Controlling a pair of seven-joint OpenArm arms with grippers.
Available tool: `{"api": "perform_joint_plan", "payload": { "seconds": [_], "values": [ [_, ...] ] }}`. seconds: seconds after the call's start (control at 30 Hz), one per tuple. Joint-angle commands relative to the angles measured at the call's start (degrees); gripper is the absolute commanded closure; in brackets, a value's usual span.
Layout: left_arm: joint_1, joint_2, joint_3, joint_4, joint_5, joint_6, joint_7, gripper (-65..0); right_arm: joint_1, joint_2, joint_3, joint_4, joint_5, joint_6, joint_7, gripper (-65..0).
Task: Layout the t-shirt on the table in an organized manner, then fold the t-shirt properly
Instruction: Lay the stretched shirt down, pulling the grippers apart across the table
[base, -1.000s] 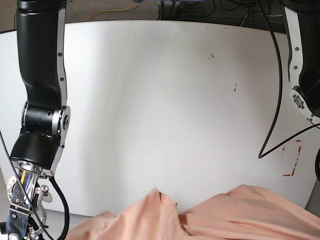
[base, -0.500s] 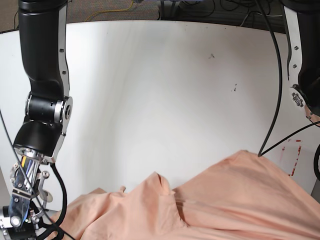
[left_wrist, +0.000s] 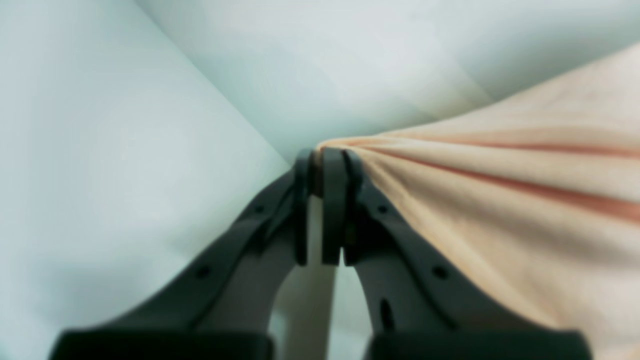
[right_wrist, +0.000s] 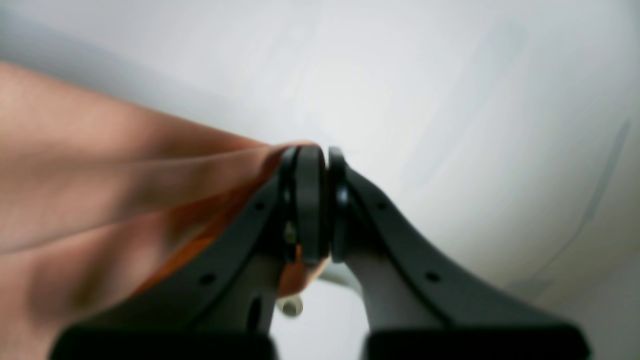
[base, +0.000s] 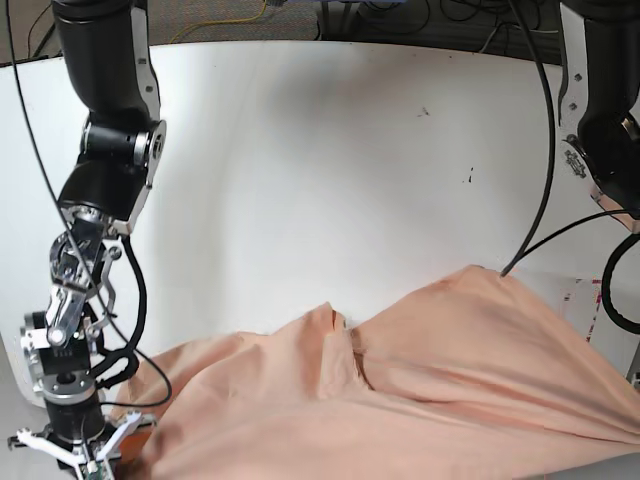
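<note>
White tabletop (base: 300, 150) mostly bare | t-shirt (base: 450, 370) bunched along its near edge | left pincer (left_wrist: 325, 165) and right pincer (right_wrist: 310, 160) each clamped on hem | we should pull evenly, keeping cloth taut, toward the far edge

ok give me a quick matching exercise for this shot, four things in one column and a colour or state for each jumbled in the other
Things:
1. t-shirt
2. table
3. left gripper
4. cable

Colour or state:
A. glossy white with a few dark specks
B. black, hanging down over the table's far right side
C. peach, bunched and rumpled along the near edge
D. shut on a pinch of fabric, cloth fanning out to its right in the left wrist view

Pairs: 1-C, 2-A, 3-D, 4-B
</note>
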Motion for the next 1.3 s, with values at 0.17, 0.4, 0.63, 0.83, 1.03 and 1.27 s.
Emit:
{"api": "perform_joint_plan", "payload": {
  "seconds": [0.17,0.4,0.63,0.83,1.03,1.27],
  "values": [
    [6.6,-0.3,-0.7,4.3,-0.3,0.5,-1.5,0.0,-9.2,-2.0,3.1,7.2,0.2,-0.7,1.7,0.0],
    [15.8,-0.1,-1.3,8.0,-0.3,0.5,-1.5,0.0,-17.6,-4.8,6.6,10.5,0.2,2.4,1.7,0.0],
    [25.2,3.7,-7.9,9.6,-0.3,0.5,-1.7,0.0,-25.6,-7.3,9.8,13.6,0.2,4.6,1.7,0.0],
    [32.2,3.8,-12.5,9.6,0.0,0.5,-1.7,0.0,-33.1,-8.9,12.3,16.2,0.2,6.1,1.8,0.0],
    [38.8,3.8,-17.1,11.2,0.0,0.5,-1.8,0.0,-39.2,-10.2,14.4,17.3,0.2,8.0,1.9,0.0],
    [48.1,4.1,-20.5,13.2,-0.1,0.5,-1.8,0.0,-46.7,-12.6,16.6,18.8,0.1,9.4,2.0,0.0]
  ]
}}
